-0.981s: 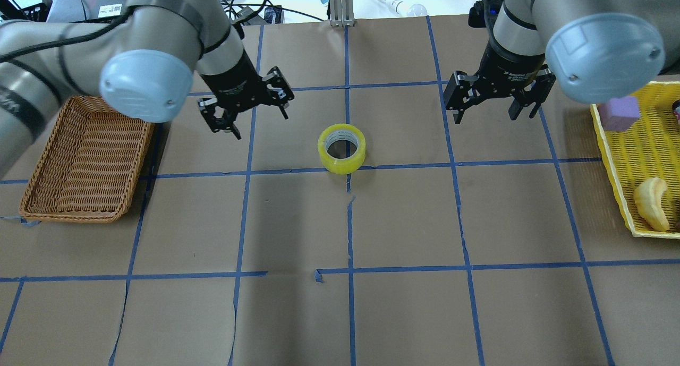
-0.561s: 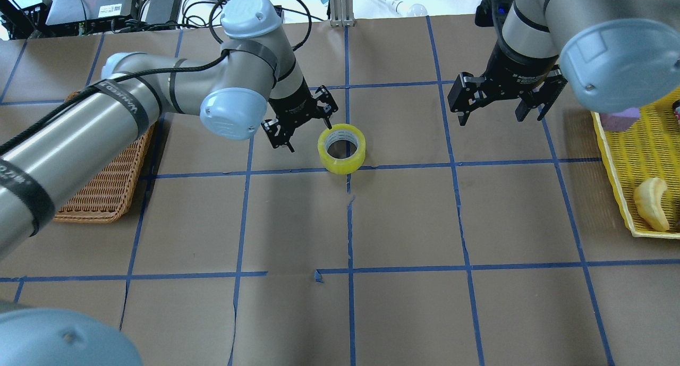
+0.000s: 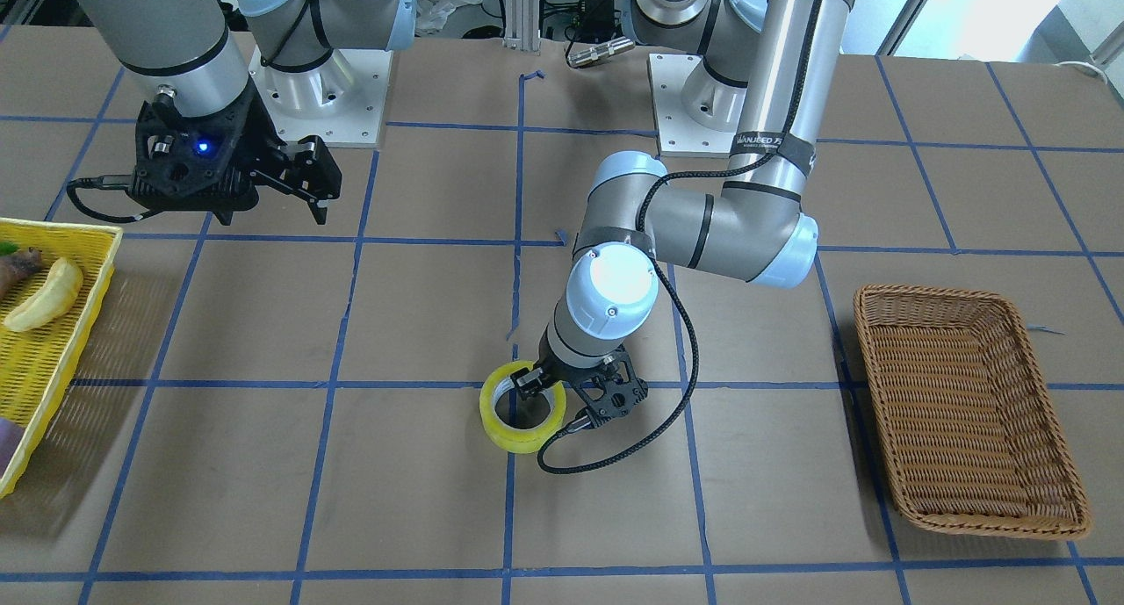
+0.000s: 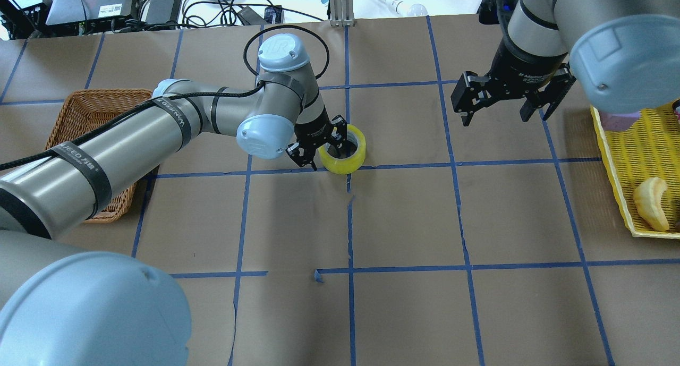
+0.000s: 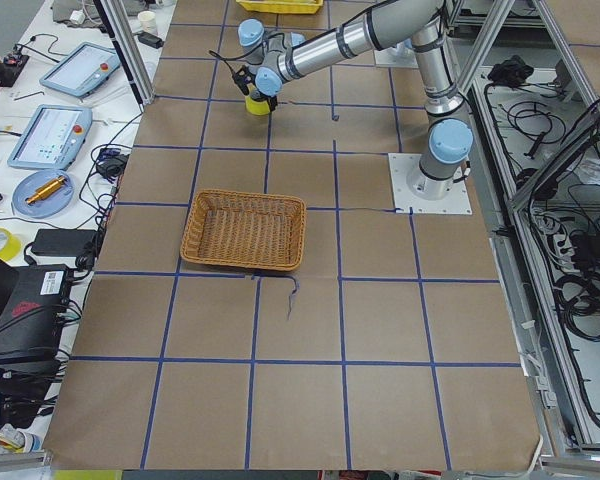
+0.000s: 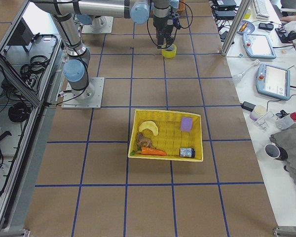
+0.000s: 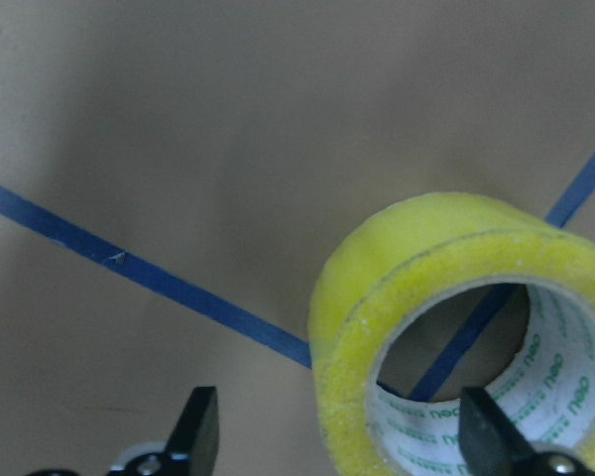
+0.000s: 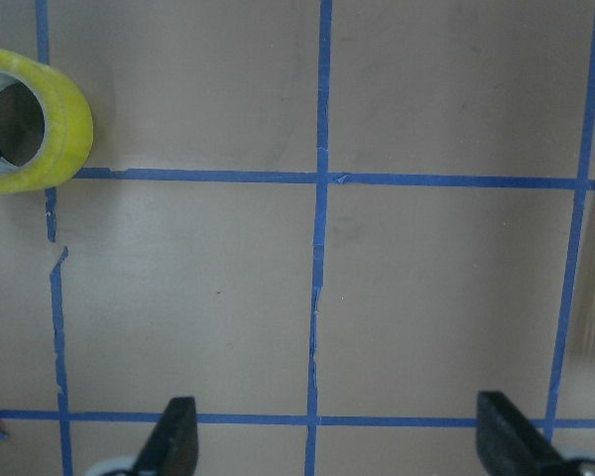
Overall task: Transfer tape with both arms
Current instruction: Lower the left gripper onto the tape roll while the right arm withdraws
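Tape (image 4: 355, 161) flat on bench (image 4: 409, 222) centre | step: pickup | my left claw (image 4: 322, 149) apart, astride its wall, one finger inside hole | right claw (image 4: 498, 104) apart, well off | next: I pinch and lift.

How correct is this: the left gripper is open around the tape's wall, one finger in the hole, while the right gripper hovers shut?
Nearly: the right gripper hovers open, not shut, as the right wrist view shows. The left gripper and tape are as stated.
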Tool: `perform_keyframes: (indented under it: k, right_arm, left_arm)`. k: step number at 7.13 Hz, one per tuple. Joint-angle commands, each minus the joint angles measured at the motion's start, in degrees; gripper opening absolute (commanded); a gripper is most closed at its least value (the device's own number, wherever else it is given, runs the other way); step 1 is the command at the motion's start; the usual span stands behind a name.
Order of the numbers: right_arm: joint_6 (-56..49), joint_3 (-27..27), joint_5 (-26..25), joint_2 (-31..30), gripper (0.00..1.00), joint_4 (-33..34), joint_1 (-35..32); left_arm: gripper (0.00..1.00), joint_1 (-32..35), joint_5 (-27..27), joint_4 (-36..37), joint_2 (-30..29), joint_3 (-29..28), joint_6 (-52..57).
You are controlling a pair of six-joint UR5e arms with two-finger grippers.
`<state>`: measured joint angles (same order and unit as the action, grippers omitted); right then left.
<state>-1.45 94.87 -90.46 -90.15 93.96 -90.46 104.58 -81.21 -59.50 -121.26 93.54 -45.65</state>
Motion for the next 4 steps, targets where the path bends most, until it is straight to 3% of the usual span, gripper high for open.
perform_keyframes:
  k: [1,3,4]
  right_arm:
    - [-0.04,0.06,-0.07,-0.38,1.00,-0.80,0.02]
    - [-0.04,0.06,-0.16,-0.38,1.00,-0.79,0.02]
    - [-0.04,0.06,-0.16,-0.38,1.00,-0.71,-0.06]
  left_arm:
    - [0.00,0.10,-0.09,0.18,0.58,-0.46,0.74]
    - [0.00,-1.29,-1.14,-1.39,3.73,-3.00,7.99]
    - [0.00,-4.26,-2.45,-6.89,5.75,-5.01,14.82]
